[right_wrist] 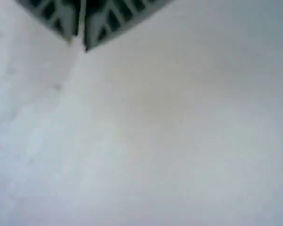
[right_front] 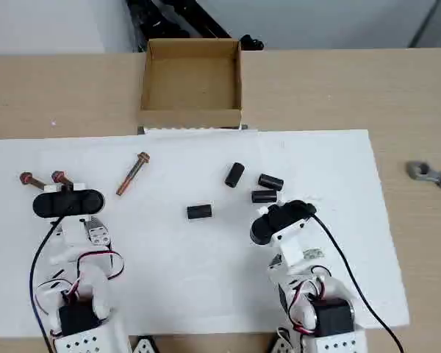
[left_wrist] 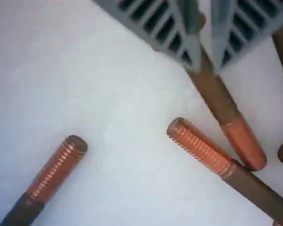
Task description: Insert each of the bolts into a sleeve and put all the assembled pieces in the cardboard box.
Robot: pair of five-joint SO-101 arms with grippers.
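Note:
Several copper-coloured bolts lie on the white sheet at the left. One bolt lies apart, and two bolt heads poke out beside the left arm. My left gripper is down among the bolts, nearly shut above the shaft of one bolt; two more threaded ends lie beside it. Several black sleeves lie mid-sheet, one of them nearer the front. My right gripper hangs shut and empty over bare sheet, and its arm is just in front of the sleeves. The cardboard box stands open at the back.
A small metal tool lies on the wooden table off the sheet's right edge. Dark equipment stands behind the box. Wide bare sheet stretches between the two arms.

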